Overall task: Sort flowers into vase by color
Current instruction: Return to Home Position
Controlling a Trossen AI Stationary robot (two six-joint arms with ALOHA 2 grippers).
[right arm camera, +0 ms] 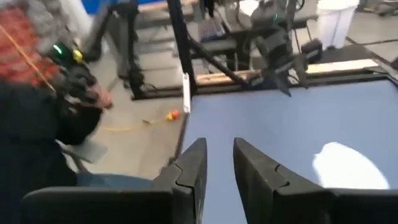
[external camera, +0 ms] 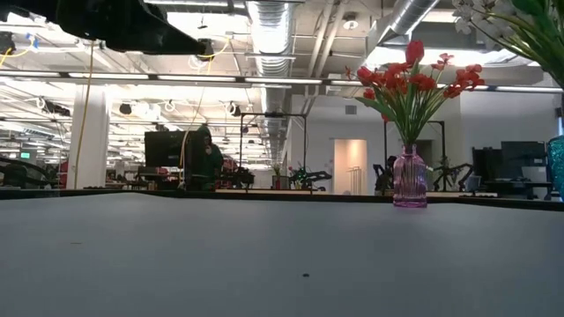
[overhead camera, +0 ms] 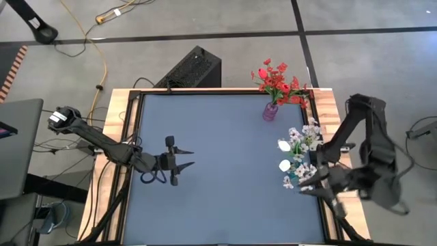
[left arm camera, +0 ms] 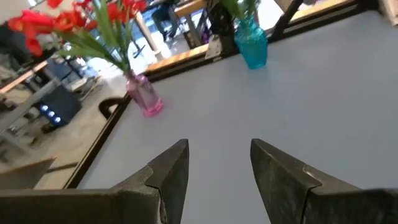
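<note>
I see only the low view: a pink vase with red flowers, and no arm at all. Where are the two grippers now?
Observer: The left gripper hangs open over the left half of the table, holding nothing.
Operator: And the right one?
Observer: The right gripper is at the table's right edge, beside the white flowers, open a little and empty.
Operator: Do any flowers lie loose on the table?
Observer: None in the high view. The white flowers stand in the blue vase, the red flowers in the pink vase.
</note>
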